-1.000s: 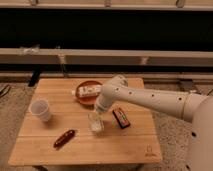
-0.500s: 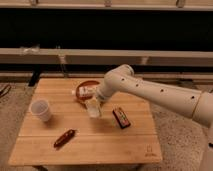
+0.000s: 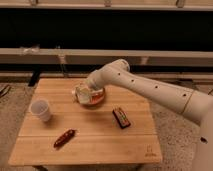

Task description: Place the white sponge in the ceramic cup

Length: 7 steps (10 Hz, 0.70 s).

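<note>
Hand (image 3: pixel 81 95): held over the bench (image 3: pixel 100 147), at the orange-brown plate's (image 3: pixel 101 98) left edge; clenched on the white sponge (image 3: pixel 80 92).
White sponge: carried clear of the bench; squarish, so no long axis can be told.
Ceramic cup (image 3: pixel 41 109): stood upright, mouth upward, at the bench's left, well apart from the hand.

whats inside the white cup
Nothing shows in the mouth of the cup; its own wall hides the bottom. The gripper hangs over the orange plate, apart from the cup.
</note>
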Available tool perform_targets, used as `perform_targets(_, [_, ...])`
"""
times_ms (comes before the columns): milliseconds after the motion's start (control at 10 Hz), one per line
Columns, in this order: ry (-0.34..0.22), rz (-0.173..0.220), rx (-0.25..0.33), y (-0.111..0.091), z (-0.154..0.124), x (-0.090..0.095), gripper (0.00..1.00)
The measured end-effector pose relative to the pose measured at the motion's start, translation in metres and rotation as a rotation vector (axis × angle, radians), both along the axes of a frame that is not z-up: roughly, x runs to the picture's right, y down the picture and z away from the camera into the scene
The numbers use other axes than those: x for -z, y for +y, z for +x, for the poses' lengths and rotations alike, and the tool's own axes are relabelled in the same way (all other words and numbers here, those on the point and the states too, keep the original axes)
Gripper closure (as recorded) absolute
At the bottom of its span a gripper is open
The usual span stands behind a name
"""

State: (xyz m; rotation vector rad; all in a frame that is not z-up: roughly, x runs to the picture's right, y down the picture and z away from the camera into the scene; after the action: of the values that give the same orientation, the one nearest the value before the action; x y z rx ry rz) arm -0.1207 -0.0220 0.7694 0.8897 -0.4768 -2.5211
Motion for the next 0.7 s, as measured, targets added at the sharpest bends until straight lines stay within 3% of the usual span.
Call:
perform_targets(200, [-0.094, 0.045, 0.012, -0.009, -0.026, 0.005, 1.00])
perform_targets(700, [-0.320, 0.173, 0.121, -0.020, -0.098, 0.073, 1.00])
